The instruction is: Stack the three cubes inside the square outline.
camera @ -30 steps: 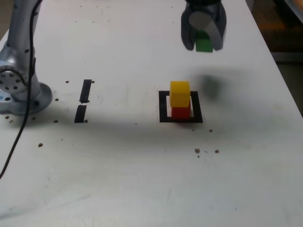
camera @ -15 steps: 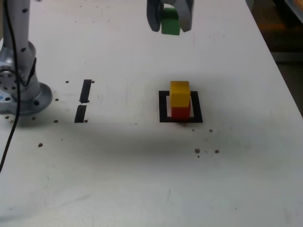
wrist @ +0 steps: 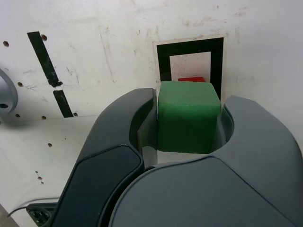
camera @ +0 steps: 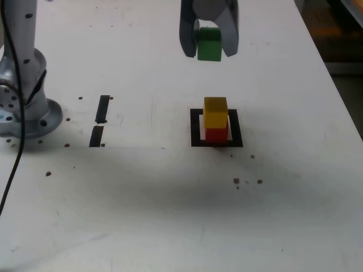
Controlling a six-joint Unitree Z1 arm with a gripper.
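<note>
Pinching green cube [camera: 209,45] btwn fingers, hand [camera: 209,42] above yellow-on-red stack [camera: 215,119]

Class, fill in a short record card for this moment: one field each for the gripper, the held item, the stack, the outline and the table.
gripper: gripper shut on the green cube, raised above the table
held item: green cube
stack: yellow cube on red cube
outline: square outline surrounds the stack
table: white table, two short black strips
</note>
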